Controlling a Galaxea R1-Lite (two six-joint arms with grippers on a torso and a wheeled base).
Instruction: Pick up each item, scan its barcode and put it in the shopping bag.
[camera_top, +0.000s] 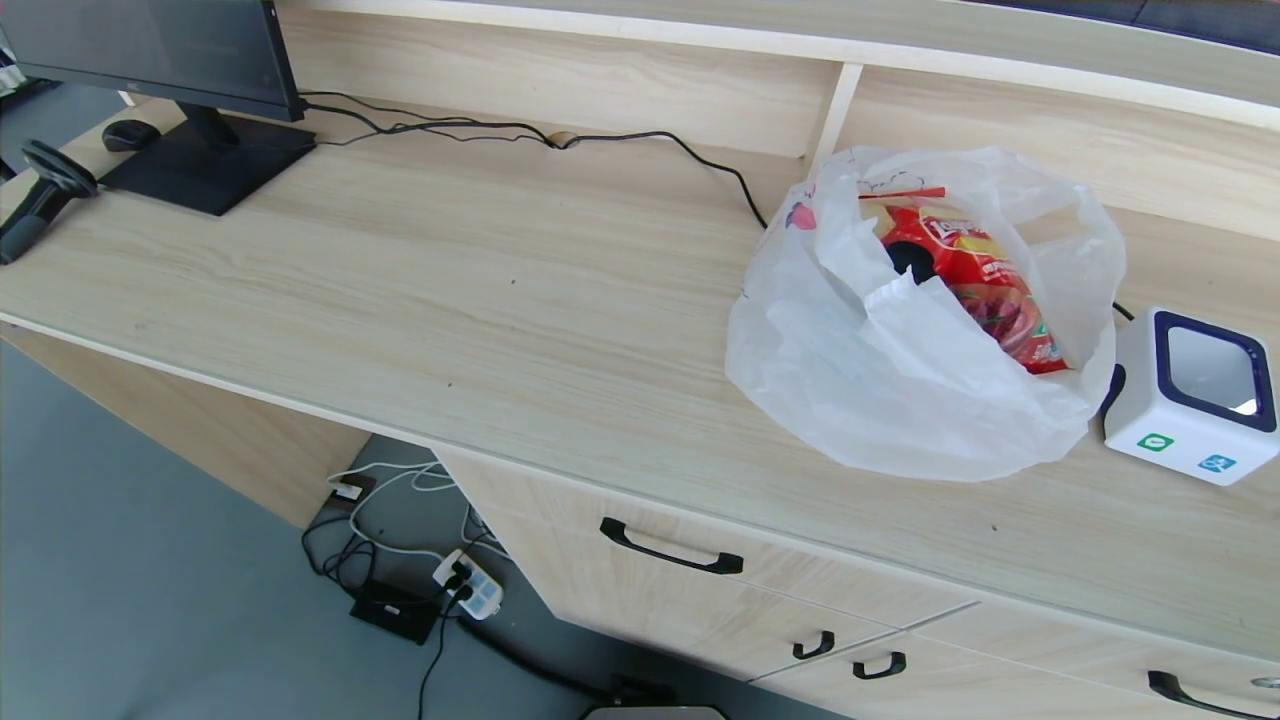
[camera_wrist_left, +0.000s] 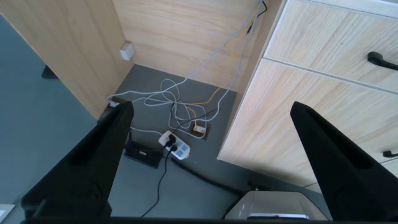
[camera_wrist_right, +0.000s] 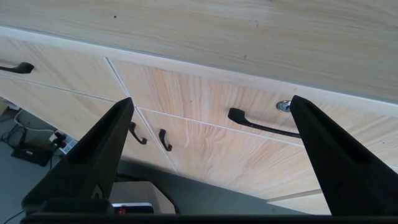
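- The left gripper (camera_wrist_left: 211, 104), fingers spread apart, hangs above the floor. Below it lie a power strip (camera_wrist_left: 174, 146) and loose cables (camera_wrist_left: 177, 102), in the recess beside the drawer fronts (camera_wrist_left: 311, 99).
- The right gripper (camera_wrist_right: 211, 99), fingers spread apart, faces the drawer fronts under the counter (camera_top: 450, 300), with a drawer handle (camera_wrist_right: 261, 124) just ahead of it.
- On the counter, toward the right gripper's side, sits the shopping bag (camera_top: 900, 400), a snack packet (camera_top: 985, 290) inside it.
- The scanner box (camera_top: 1190, 395) stands just beside the bag, farther out on that side.
- The monitor (camera_top: 150, 50), mouse (camera_top: 130, 133) and handheld scanner (camera_top: 40, 200) sit well off on the left gripper's side.
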